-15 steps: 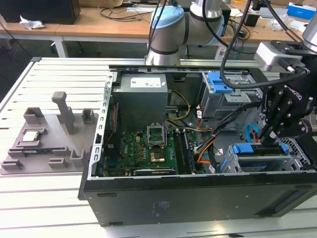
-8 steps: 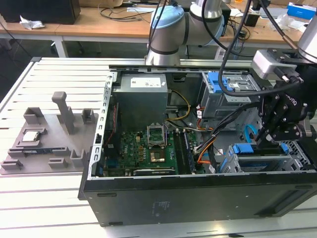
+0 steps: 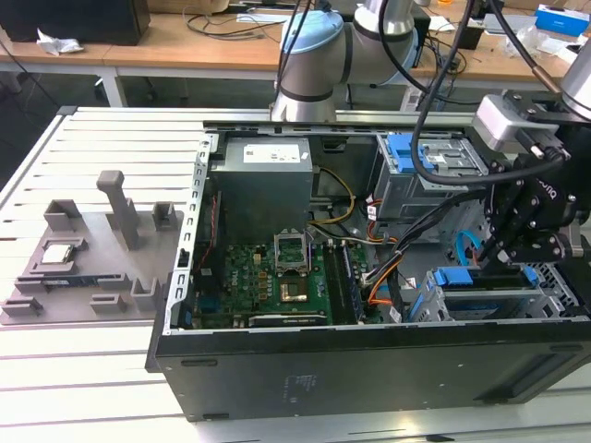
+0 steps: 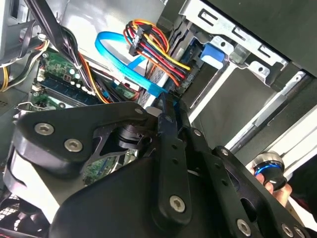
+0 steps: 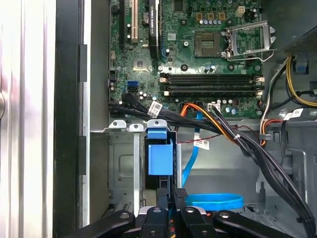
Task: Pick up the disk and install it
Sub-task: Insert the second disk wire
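The disk sits edge-up in the lower drive bay at the exterior view's right end of the open computer case, its blue plastic frame showing between the bay's metal walls. My gripper hangs right over it. In both wrist views the black fingers stand close together, pinching the disk's upper edge at the gripper. Most of the disk's silver body is hidden by the bay and by the gripper.
A bundle of black and coloured cables and a blue flat cable run beside the bay. The motherboard, power supply and upper drive cage crowd the case. A grey fixture holding a small chip stands at the exterior view's left.
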Action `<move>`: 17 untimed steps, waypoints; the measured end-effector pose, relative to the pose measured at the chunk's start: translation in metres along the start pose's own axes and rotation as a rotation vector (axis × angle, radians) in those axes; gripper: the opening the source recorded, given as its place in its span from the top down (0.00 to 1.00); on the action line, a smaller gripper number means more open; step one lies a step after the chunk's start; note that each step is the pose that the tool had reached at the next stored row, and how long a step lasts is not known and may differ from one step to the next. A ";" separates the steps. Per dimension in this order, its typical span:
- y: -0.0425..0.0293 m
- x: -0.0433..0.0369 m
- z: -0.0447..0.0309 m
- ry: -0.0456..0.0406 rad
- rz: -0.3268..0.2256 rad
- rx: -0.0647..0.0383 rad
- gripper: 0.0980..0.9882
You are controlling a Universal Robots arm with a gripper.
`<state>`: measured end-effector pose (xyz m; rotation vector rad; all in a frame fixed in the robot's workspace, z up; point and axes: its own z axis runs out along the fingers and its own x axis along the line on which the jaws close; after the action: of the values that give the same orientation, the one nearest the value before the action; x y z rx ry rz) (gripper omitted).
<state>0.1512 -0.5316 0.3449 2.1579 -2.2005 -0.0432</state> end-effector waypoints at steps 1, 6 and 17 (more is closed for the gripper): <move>-0.0007 0.0000 0.0003 -0.0055 0.000 0.000 0.93; -0.0018 0.0042 0.0025 -0.0174 -0.001 0.000 0.93; -0.0011 0.0037 -0.0074 -0.0175 -0.001 0.000 0.85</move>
<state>0.1526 -0.5351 0.3523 2.1669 -2.2085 -0.0627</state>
